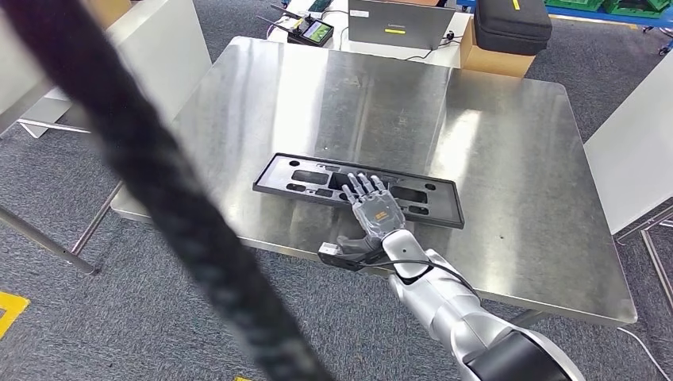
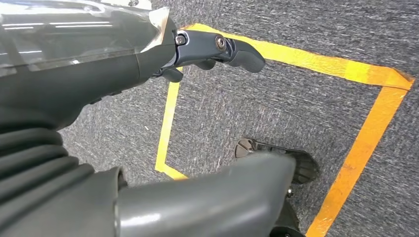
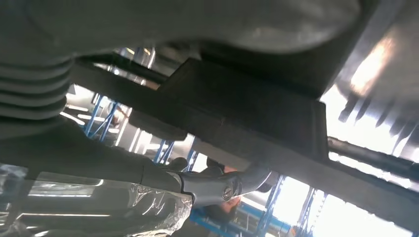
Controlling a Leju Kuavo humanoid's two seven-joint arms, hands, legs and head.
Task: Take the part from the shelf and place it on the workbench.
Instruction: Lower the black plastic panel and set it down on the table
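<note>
I see the part (image 1: 359,190), a long, flat, matt black plastic panel with rectangular cut-outs, lying flat on the brushed steel table (image 1: 508,151) in the middle of the head view, its length running left to right and slightly down toward the right. The table is a bare, reflective sheet with rounded corners, standing on grey carpet.

My right hand (image 1: 371,208) comes up from the lower centre of the frame on a silver arm. Its dark fingers (image 1: 361,185) are spread apart and extended flat over the part's near edge, palm down; it grips nothing. I cannot tell whether the fingertips actually touch the panel or sit just above it. In the right wrist view the part (image 3: 247,108) shows as a dark, blurred slab close over the hand.

My left hand (image 2: 217,49) appears in the left wrist view above grey carpet marked with yellow tape (image 2: 365,133); its dark fingers are extended open with nothing in them.

At the top of the head view sit a laptop (image 1: 401,22) and a black case (image 1: 512,25).
</note>
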